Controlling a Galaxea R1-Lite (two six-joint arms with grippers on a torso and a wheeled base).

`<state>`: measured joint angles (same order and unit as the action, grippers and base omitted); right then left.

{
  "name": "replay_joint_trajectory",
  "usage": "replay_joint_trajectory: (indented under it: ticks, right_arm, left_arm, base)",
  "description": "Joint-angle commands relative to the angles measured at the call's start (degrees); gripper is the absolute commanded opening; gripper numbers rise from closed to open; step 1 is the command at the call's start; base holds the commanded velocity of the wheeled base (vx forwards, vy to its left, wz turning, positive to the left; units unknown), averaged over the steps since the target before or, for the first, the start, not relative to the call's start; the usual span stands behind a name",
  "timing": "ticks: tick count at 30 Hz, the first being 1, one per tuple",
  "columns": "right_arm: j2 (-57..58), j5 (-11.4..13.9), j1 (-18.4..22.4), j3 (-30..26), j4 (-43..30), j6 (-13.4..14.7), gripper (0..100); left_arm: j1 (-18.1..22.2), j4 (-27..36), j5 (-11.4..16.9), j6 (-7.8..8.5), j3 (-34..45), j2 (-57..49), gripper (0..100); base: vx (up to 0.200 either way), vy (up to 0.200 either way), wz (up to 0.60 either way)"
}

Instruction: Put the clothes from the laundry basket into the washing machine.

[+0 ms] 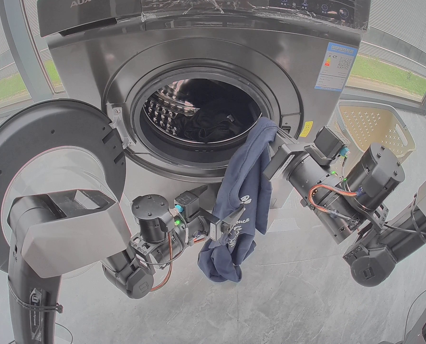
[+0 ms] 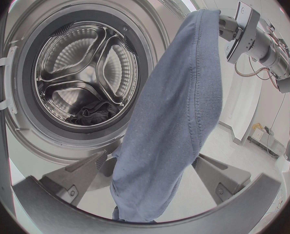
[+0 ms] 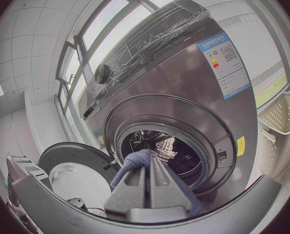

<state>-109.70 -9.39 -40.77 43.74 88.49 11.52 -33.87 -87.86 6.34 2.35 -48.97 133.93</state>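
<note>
Head view: the round door [image 1: 46,134] stands swung out on the left of the washing machine [image 1: 103,63], which leaves the drum mouth free for loading.
Left claw [image 1: 232,221]: low in front of the machine, fingers spread, with the lower part of the sweatshirt hanging between them. It seems placed to gather the dangling tail and is not clamped on it.
Sweatshirt [image 1: 246,187]: navy, outside the drum, hanging from the right rim of the opening down to near the floor.
Drum [image 1: 167,113]: a dark garment [image 1: 213,123] lies at the bottom.
Right claw [image 1: 273,142]: closed on the top of the sweatshirt and held at the right edge of the opening, probably so the cloth can be carried over the lip.
Laundry basket [image 1: 373,125]: beige and perforated, standing right of the machine, partly hidden behind the right arm.
Floor [image 1: 294,292]: pale grey, smooth, faintly marbled.
Room: tall windows behind the machine, with grass outside.
</note>
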Motion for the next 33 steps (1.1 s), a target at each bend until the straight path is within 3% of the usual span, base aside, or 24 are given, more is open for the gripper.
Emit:
replay_joint_trajectory:
  ticks: [1,10,11,26,33]
  right_arm:
    - [0.0,0.0,0.0,-0.1,0.0,0.0,0]
    - [0.0,0.0,0.0,-0.2,0.0,0.0,0]
    - [0.0,0.0,0.0,-0.2,0.0,0.0,0]
    - [-0.1,0.0,0.2,-0.4,0.0,0.0,0]
    - [0.1,0.2,0.8,-2.3,0.0,0.0,0]
  left_arm:
    - [0.4,-0.2,0.1,0.02,2.3,-2.1,100]
    - [0.8,-0.5,0.0,0.2,4.1,-2.8,100]
    - [1.3,-0.5,0.0,0.28,4.1,-2.6,0]
    - [1.3,-0.6,0.8,0.11,2.9,-2.6,0]
    - [4.4,-0.5,0.1,-0.24,9.0,-11.8,0]
  base:
    - [0.0,0.0,0.0]
    - [0.0,0.0,0.0]
    - [0.0,0.0,0.0]
    - [0.0,0.0,0.0]
    - [0.0,0.0,0.0]
